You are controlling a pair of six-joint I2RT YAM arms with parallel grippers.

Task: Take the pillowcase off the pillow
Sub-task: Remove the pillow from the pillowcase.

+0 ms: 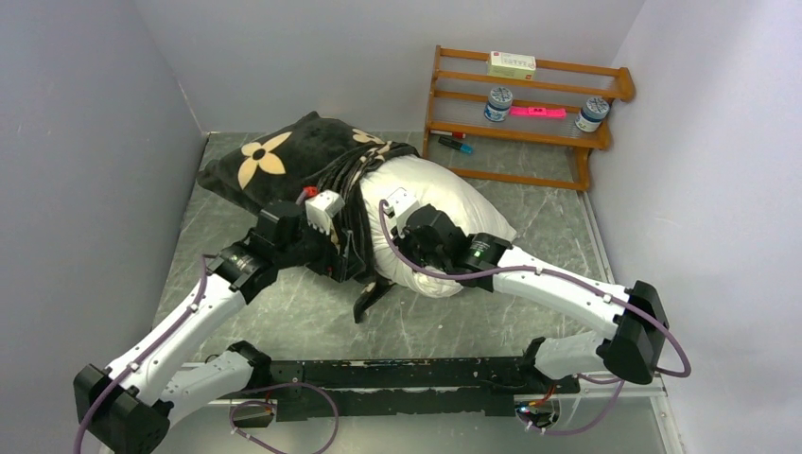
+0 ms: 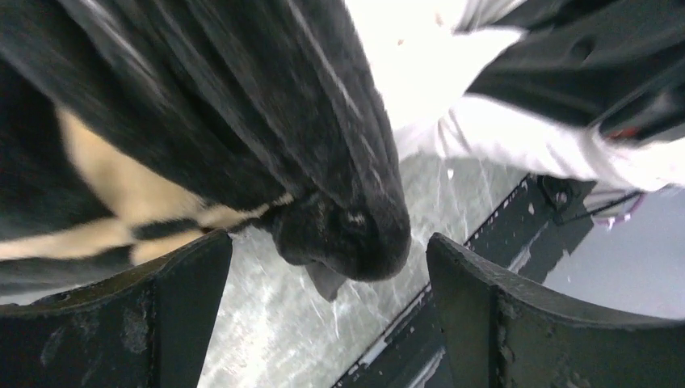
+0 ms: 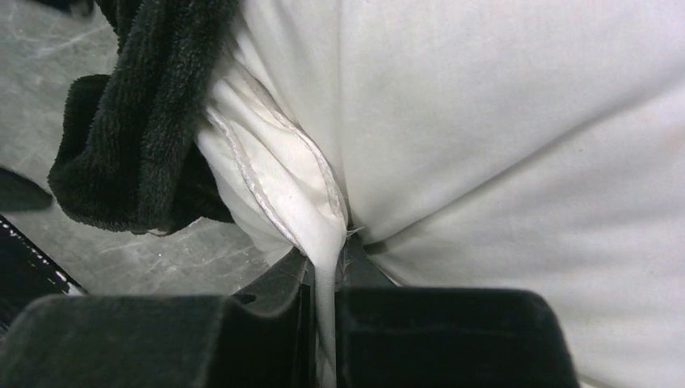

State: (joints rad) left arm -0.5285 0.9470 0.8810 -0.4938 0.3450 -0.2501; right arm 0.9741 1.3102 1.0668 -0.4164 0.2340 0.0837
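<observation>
Pillowcase (image 1: 270,161): covers the far-left half of the pillow (image 1: 444,203), gathered in black folds round its middle. The near-right half lies bare and white on the tabletop (image 1: 303,312). Left hand (image 2: 323,323): fingers spread wide, gripping nothing; a bunched black corner of the pillowcase hangs just above the gap between them. Right hand (image 3: 327,279): closed tight on a pinched fold of the pillow's seamed white corner, beside the pillowcase edge. Both hands sit at the pillow's near side.
</observation>
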